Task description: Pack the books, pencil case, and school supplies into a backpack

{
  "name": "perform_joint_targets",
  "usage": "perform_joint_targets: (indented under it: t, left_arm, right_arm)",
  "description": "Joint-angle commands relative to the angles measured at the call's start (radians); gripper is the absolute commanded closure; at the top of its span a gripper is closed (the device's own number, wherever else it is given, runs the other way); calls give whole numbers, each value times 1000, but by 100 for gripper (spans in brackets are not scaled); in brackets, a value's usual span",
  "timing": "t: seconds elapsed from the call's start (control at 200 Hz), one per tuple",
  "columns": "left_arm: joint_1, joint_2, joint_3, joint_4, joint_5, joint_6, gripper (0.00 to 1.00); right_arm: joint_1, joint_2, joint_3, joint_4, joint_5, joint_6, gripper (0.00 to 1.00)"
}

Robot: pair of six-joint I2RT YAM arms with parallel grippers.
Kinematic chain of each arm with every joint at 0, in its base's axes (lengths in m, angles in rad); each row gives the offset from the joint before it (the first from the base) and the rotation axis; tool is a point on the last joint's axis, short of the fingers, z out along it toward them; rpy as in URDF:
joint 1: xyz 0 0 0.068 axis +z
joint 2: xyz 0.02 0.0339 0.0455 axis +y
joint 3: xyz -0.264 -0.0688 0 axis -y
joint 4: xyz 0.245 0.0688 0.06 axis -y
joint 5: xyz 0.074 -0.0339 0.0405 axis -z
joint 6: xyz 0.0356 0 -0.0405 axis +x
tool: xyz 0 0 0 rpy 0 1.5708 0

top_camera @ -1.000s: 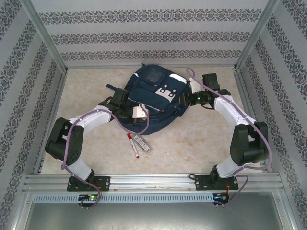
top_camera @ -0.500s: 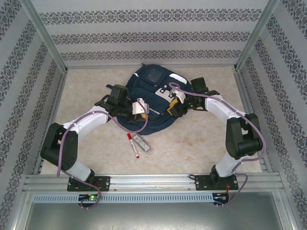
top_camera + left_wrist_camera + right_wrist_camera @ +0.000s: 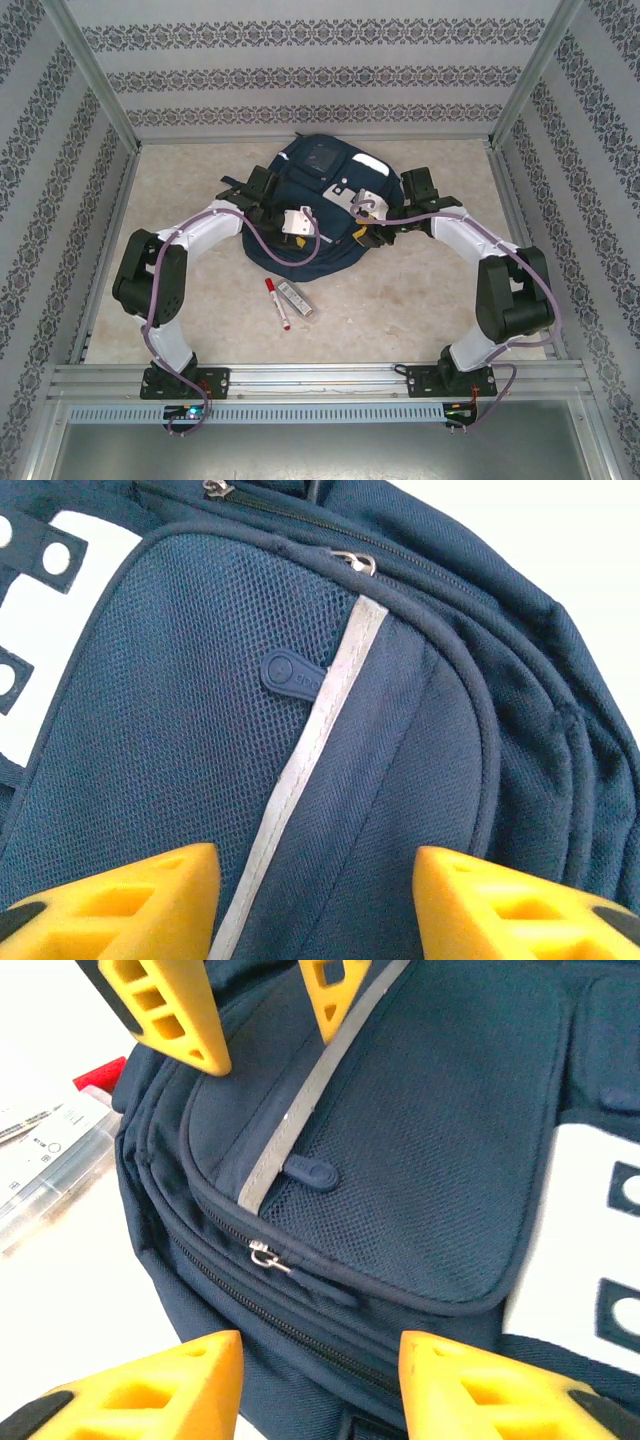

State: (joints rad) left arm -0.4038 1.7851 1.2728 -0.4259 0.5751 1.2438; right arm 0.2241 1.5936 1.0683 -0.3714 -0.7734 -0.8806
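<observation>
Left gripper (image 3: 315,870) and right gripper (image 3: 320,1360) hover with fingers apart, holding nothing, over the front pocket of the backpack (image 3: 295,175), whose zips look shut. Just off the backpack's near edge lie the pencil case (image 3: 297,298) and marker (image 3: 277,303), side by side. Opening seems the step in hand: next, one gripper must pinch the small zip pull (image 3: 265,1255).

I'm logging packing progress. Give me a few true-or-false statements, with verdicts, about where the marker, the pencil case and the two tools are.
1. The marker lies on the table, outside the backpack. True.
2. The pencil case is inside the backpack. False: it lies on the table beside the marker.
3. The left tool is clamped on a zipper pull. False: its fingers stand apart over the mesh pocket, holding nothing.
4. The right tool is open over the backpack. True.
</observation>
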Motion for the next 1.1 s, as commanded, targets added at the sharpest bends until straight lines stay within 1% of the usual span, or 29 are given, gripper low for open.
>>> perform_joint_targets:
  t: [0.0, 0.09, 0.175, 0.265, 0.32, 0.365, 0.4, 0.465, 0.56, 0.59, 0.62, 0.685, 0.75, 0.804, 0.859, 0.984, 1.094]
  left_arm:
    - [2, 5, 21, -104, -14, 105, 42]
    - [2, 0, 19, -161, 8, 160, 38]
    - [7, -3, 14, -193, 4, 191, 36]
    - [10, 7, -2, -156, -68, 222, 35]
    - [12, 21, 1, -101, -120, 185, 35]
    - [13, 38, 18, -65, -157, 128, 37]
    - [14, 51, 40, -68, -174, 115, 39]
    - [11, 71, 61, -70, -192, 131, 42]
    - [-9, 83, 22, -21, -252, 221, 45]
    - [-13, 86, 8, -3, -266, 228, 47]
    - [-14, 93, 6, -7, -270, 231, 52]
    - [-15, 108, 21, -41, -272, 205, 67]
    - [-14, 112, 38, -74, -274, 201, 89]
    - [-9, 101, 36, -90, -249, 214, 100]
    - [-4, 82, 33, -97, -206, 226, 100]
    - [5, 39, 52, -112, -111, 191, 100]
    - [21, 18, 71, -107, 0, 123, 100]
  right_arm:
    - [-17, -30, -27, 54, -18, -36, 54]
    - [-18, -29, -37, 64, -31, -39, 54]
    - [-16, -27, -41, 69, -47, -34, 54]
    - [-13, -26, -44, 79, -49, -31, 54]
    - [-11, -28, -46, 87, -46, -26, 54]
    - [-9, -30, -49, 91, -45, -21, 54]
    - [-6, -34, -56, 96, -42, -21, 54]
    - [-2, -42, -73, 109, -34, -17, 54]
    - [4, -53, -108, 149, -12, -11, 54]
    - [4, -53, -118, 156, -4, -16, 54]
    - [4, -52, -125, 163, 4, -22, 53]
    - [2, -52, -146, 174, 6, -54, 53]
    - [-5, -53, -168, 186, -24, -112, 53]
    - [-10, -51, -182, 186, -54, -166, 53]
    - [-10, -47, -185, 185, -64, -194, 53]
    - [2, -32, -173, 183, -52, -219, 53]
    - [14, -4, -160, 205, -3, -176, 53]
